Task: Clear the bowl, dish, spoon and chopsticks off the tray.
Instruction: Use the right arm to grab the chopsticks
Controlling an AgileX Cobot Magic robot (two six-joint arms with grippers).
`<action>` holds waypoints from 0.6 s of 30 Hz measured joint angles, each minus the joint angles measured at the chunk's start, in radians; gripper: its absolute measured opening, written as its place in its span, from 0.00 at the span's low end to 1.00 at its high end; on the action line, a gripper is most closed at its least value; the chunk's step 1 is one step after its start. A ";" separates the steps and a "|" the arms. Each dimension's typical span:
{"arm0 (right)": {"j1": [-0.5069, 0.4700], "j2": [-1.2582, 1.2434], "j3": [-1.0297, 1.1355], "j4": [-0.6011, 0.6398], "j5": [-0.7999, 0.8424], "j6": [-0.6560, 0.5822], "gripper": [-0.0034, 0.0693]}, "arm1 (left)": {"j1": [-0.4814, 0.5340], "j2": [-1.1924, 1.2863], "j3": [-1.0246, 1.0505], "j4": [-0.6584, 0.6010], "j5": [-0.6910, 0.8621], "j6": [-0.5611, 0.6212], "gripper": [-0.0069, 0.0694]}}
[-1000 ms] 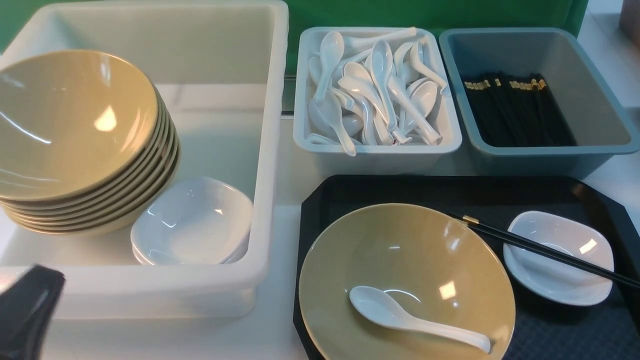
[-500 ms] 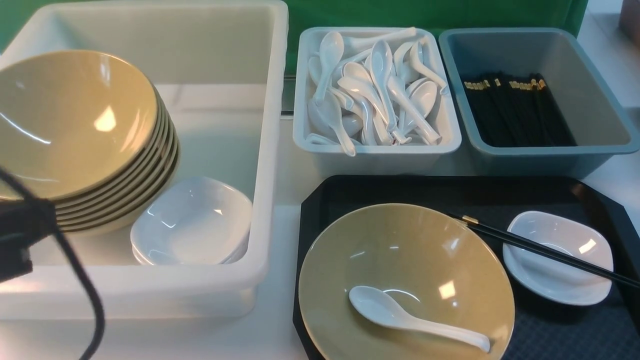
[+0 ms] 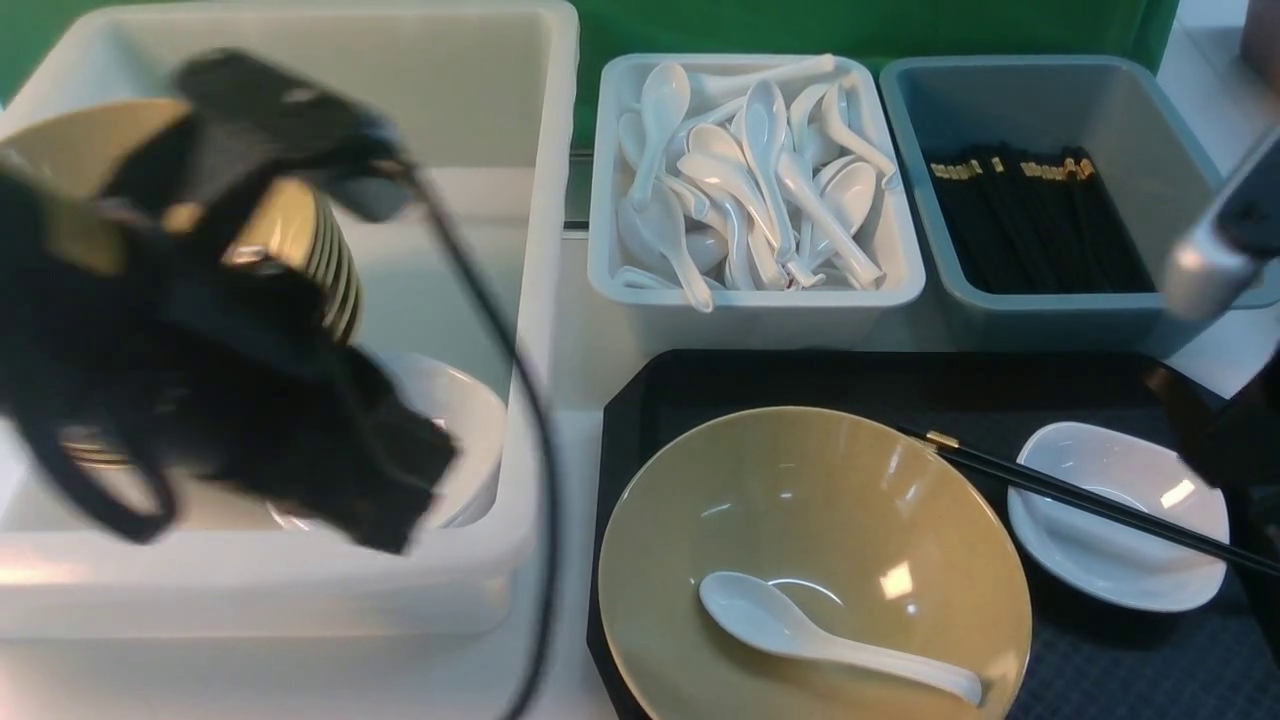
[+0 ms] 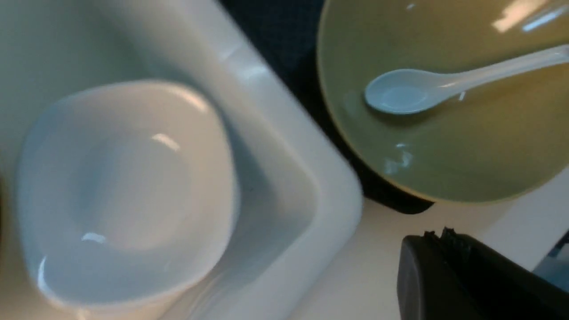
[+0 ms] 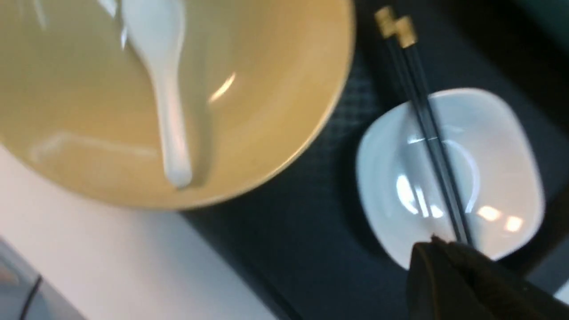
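Observation:
The olive-yellow bowl [image 3: 880, 500] sits at the left of the black tray [image 3: 800, 380], with the white spoon [image 3: 830, 645] lying inside it. The small white dish [image 3: 1115, 560] is at the tray's right, and the black chopsticks [image 3: 1080, 500] lie across it, gold bands toward the bowl. My left gripper [image 4: 438, 233] is shut and empty. It hangs above the near right corner of the white tub [image 3: 540, 300], left of the bowl [image 4: 466, 146]. My right gripper [image 5: 438, 242] is shut and empty, above the rim of the dish [image 5: 489, 178], beside the chopsticks [image 5: 426, 124].
The white tub holds a stack of yellow bowls [image 3: 335, 270] and stacked white dishes [image 3: 470, 420]. Behind the tray are a pale bin of spoons [image 3: 750, 180] and a grey-blue bin of chopsticks [image 3: 1030, 220]. My left arm [image 3: 220, 330] blocks much of the tub.
My left arm has swung up from the lower left to over the tub. My right arm has come in at the right edge. The tableware on the tray has not moved.

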 joint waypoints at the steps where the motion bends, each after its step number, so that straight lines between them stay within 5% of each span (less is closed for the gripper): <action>1: 0.002 0.030 0.000 -0.007 -0.004 -0.029 0.10 | -0.041 0.032 -0.022 0.006 -0.001 0.000 0.08; 8: 0.004 0.218 -0.003 -0.115 -0.118 -0.069 0.28 | -0.208 0.178 -0.063 0.013 -0.013 0.011 0.08; 12: 0.004 0.310 -0.017 -0.136 -0.167 -0.070 0.48 | -0.235 0.220 -0.063 0.016 -0.013 0.016 0.08; 18: 0.004 0.460 -0.062 -0.157 -0.191 -0.067 0.64 | -0.236 0.231 -0.061 0.017 -0.024 0.019 0.08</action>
